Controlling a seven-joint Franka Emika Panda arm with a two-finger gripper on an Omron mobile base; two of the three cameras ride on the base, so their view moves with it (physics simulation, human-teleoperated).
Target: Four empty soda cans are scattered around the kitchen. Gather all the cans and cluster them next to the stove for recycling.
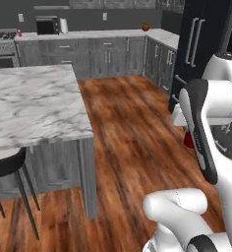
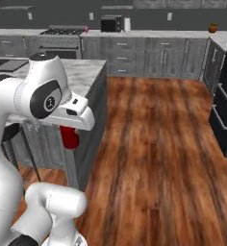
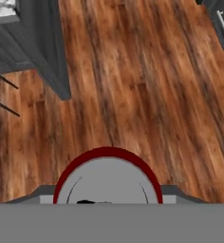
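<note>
Carrying one red can [image 3: 107,178], clamped in the gripper [image 3: 107,192] above the wood floor [image 3: 147,85]. Far from the stove [image 2: 62,34] yet; another can [image 1: 19,33] beside it already.

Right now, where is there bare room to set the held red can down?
The gripper is shut on the red soda can. The grey-veined marble island top looks bare throughout. Beside the steel gas stove, the counter stretch toward the black microwave is narrower.

– Where's the stove [image 2: 61,37] from the island [image 2: 81,72]?
– Behind it, along the back counter [image 2: 149,34].
– And the microwave [image 2: 111,23]?
– On that counter, right of the stove; stool [image 1: 7,170] tucked at the island's near end.
</note>
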